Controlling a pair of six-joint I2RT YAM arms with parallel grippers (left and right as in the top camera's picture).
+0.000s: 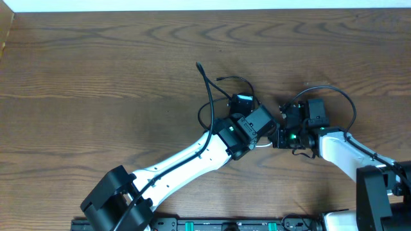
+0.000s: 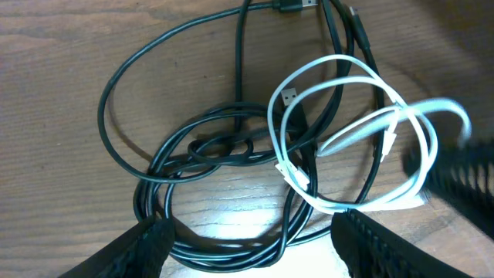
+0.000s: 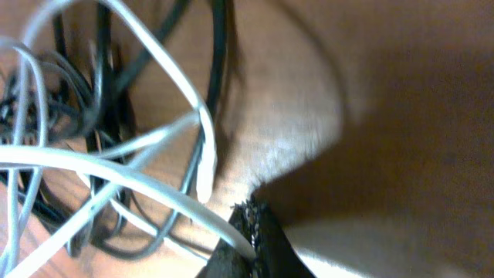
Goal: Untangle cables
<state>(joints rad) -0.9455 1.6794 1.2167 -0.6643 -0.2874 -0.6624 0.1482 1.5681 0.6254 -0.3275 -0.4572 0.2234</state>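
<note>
Your left gripper (image 2: 253, 232) hangs right over the bundle with its jaws spread wide. The two dark ribbed fingers (image 2: 150, 247) sit at the bottom corners of the left wrist view, and between them there is only the cords lying below on the brown wood-grain table (image 1: 96, 77). Look at the tangle there: the thin black cables (image 2: 123, 100) run in one big open loop on the left and knot together in the middle, with several strands stacked along the lower edge. The thin white cable (image 2: 340, 69) coils in a couple of loops on the right, crossing over the black strands, and a black cable's small silver plug (image 2: 289, 96) rests inside the loop. Over on your right wrist view, the right gripper (image 3: 251, 235) is clamped shut, and a white strand runs straight into its dark fingertips — it has the white cable pinched, with more white and black loops blurred close to the lens at the left. From overhead the two grippers sit just beside each other at mid-table and hide most of the bundle. One black tail (image 1: 207, 86) snakes out toward the far side, ending in a small plug, and a sliver of white shows between the arms.
</note>
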